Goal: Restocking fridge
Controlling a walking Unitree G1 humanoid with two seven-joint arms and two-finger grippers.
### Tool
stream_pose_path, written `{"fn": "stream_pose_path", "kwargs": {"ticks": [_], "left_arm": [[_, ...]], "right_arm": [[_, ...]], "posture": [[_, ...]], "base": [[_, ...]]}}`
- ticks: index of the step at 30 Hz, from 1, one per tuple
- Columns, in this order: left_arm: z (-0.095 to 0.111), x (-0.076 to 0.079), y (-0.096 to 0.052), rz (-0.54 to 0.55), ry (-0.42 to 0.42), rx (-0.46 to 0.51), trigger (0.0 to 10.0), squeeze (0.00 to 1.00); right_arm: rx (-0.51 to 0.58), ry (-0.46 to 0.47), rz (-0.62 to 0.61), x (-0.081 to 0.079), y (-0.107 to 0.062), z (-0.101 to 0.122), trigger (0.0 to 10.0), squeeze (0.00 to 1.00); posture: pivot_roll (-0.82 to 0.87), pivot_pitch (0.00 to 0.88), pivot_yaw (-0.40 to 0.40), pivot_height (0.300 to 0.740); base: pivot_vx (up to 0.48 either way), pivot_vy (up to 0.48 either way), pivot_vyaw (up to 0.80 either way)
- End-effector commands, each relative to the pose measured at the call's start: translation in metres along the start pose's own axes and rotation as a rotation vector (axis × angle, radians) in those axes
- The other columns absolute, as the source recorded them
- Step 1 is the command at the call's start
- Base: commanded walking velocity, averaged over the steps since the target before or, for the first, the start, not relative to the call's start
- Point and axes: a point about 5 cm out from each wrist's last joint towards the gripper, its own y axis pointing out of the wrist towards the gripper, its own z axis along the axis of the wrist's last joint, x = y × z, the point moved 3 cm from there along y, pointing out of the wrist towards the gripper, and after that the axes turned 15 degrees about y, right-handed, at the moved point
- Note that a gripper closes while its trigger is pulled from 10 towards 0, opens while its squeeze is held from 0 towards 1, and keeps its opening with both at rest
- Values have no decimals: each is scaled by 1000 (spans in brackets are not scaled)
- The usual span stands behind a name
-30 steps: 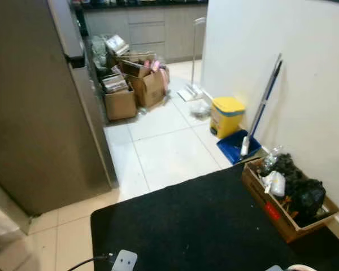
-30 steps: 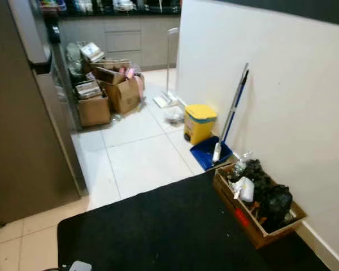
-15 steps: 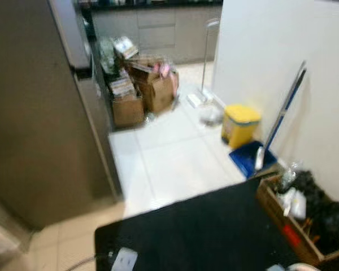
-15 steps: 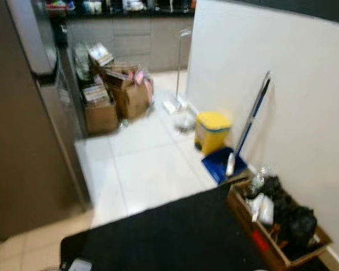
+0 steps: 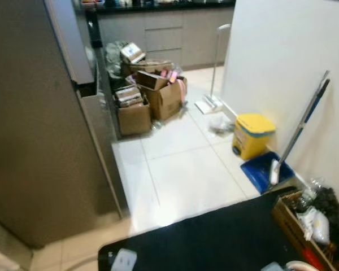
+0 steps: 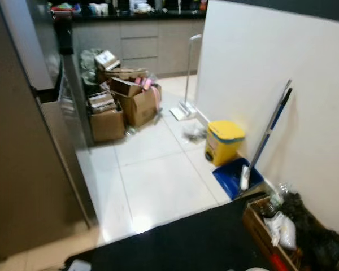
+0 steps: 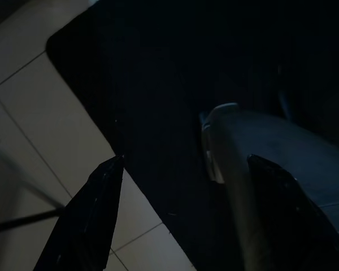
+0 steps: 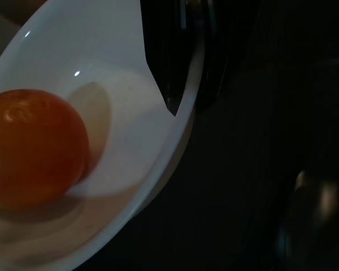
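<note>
One second on, the whole head view has swung, so the yellow lidded bin, blue dustpan and cardboard boxes sit further toward its right while they themselves have not moved. Pale floor tiles meet a black mat beside the tall grey fridge and white wall. Left claw hangs open over the mat's corner; right claw grips a white bowl holding a round orange fruit.
</note>
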Motion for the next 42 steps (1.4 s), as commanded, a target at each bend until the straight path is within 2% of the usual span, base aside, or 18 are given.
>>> {"fn": "stream_pose_path", "kwargs": {"ticks": [1, 28, 39, 42], "left_arm": [[-10, 8, -1, -29, 8, -33, 10000, 0], [-11, 8, -1, -24, -5, -38, 10000, 0], [-12, 7, -1, -16, -32, -49, 10000, 0], [-12, 7, -1, -17, -33, -49, 10000, 0]], "right_arm": [[11, -16, -24, 8, 0, 4, 10000, 0], [9, -17, -21, 8, 0, 3, 10000, 0], [27, 30, 26, 5, 0, 7, 10000, 0], [21, 13, 34, 4, 0, 6, 10000, 0]], "posture": [[22, 0, -19, 740], [24, 0, -20, 740], [22, 0, -20, 740], [23, 0, -20, 740]], "base": [[307, 0, 0], [302, 0, 0], [0, 0, 0], [0, 0, 521]]}}
